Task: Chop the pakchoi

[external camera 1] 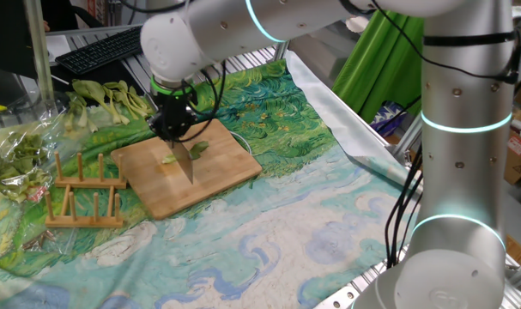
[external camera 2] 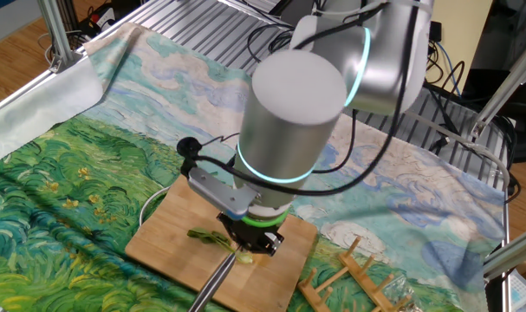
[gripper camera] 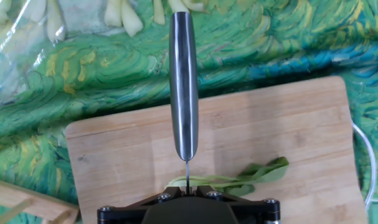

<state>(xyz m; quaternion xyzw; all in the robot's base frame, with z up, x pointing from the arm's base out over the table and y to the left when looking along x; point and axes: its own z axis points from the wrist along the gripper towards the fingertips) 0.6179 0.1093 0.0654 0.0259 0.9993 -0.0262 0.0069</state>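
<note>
A small green pakchoi leaf (external camera 1: 196, 148) lies on the bamboo cutting board (external camera 1: 230, 176), with its pale stalk end (external camera 1: 168, 159) to the left. My gripper (external camera 1: 174, 122) is shut on a steel knife (external camera 1: 189, 163) and stands right over the leaf, with the knife reaching down to the board. In the hand view the knife (gripper camera: 184, 81) runs straight ahead from the gripper (gripper camera: 187, 190), and the leaf (gripper camera: 254, 176) lies crosswise under the thin blade. In the other fixed view the gripper (external camera 2: 250, 236) covers part of the leaf (external camera 2: 209, 235).
A bunch of whole pale-stemmed stalks (external camera 1: 112, 97) lies beyond the board on the painted cloth. Greens wrapped in clear plastic (external camera 1: 15, 154) lie at the left. A wooden rack (external camera 1: 84, 193) stands beside the board. A keyboard (external camera 1: 101, 47) sits at the back. A white cable (gripper camera: 363, 162) curves by the board's right edge.
</note>
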